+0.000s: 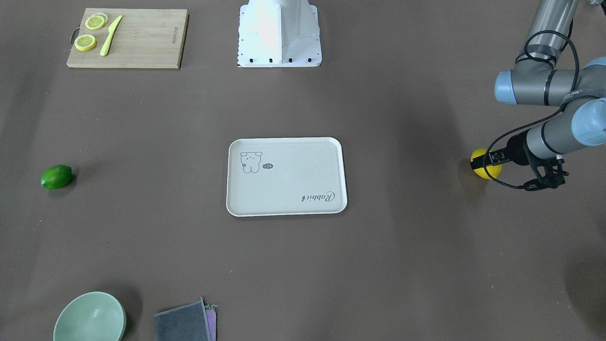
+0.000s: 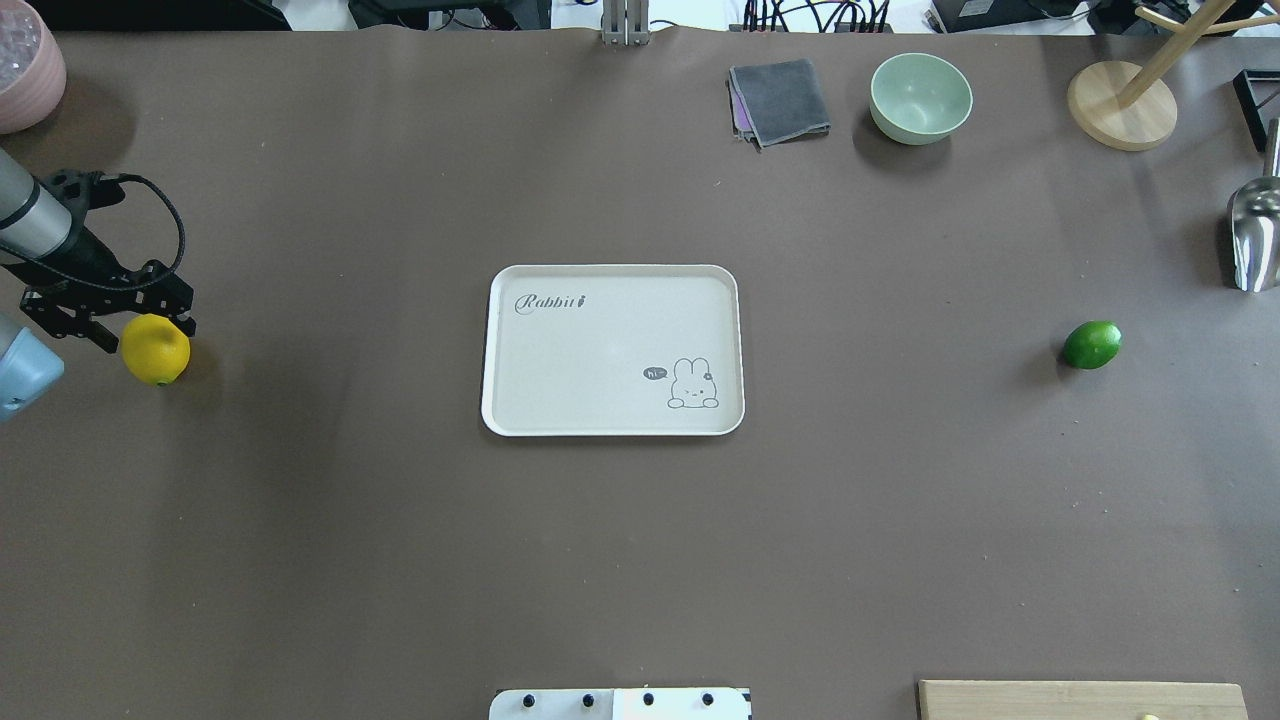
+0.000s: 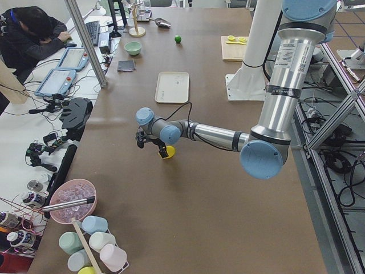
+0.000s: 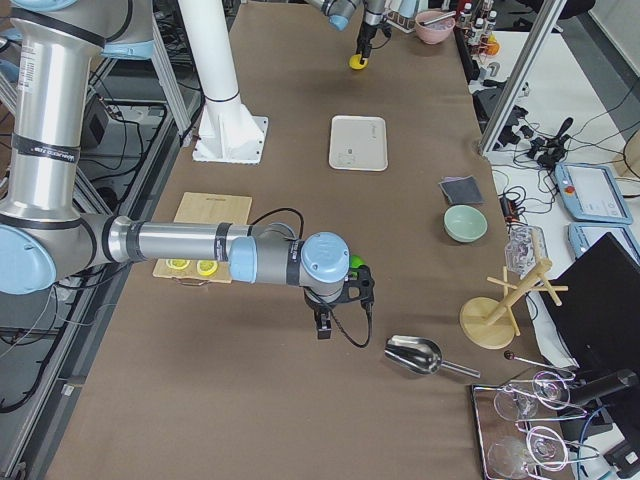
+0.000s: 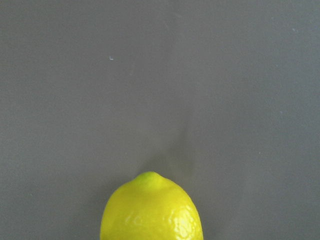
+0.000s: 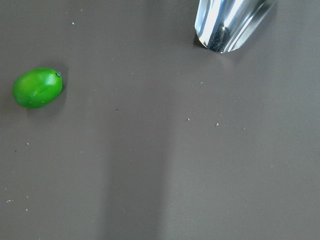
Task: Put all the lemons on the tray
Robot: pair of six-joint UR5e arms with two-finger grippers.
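The yellow lemon (image 2: 156, 350) lies on the brown table at the robot's far left; it also shows in the front view (image 1: 483, 169) and at the bottom of the left wrist view (image 5: 151, 210). My left gripper (image 2: 148, 335) is low over it with its jaws open, one on each side of the fruit. The green lemon (image 2: 1092, 344) lies at the far right, also seen in the front view (image 1: 57, 176) and the right wrist view (image 6: 37, 88). The off-white tray (image 2: 615, 268) lies in the middle with nothing on it. My right gripper (image 4: 322, 325) hangs beside the green lemon; I cannot tell its state.
A wooden cutting board (image 1: 147, 40) with lemon slices and a yellow knife lies near the robot's base (image 1: 279, 38). A green bowl (image 2: 920, 97), a grey cloth (image 2: 780, 100), a wooden stand (image 2: 1120, 105) and a metal scoop (image 2: 1255, 235) stand at the far right.
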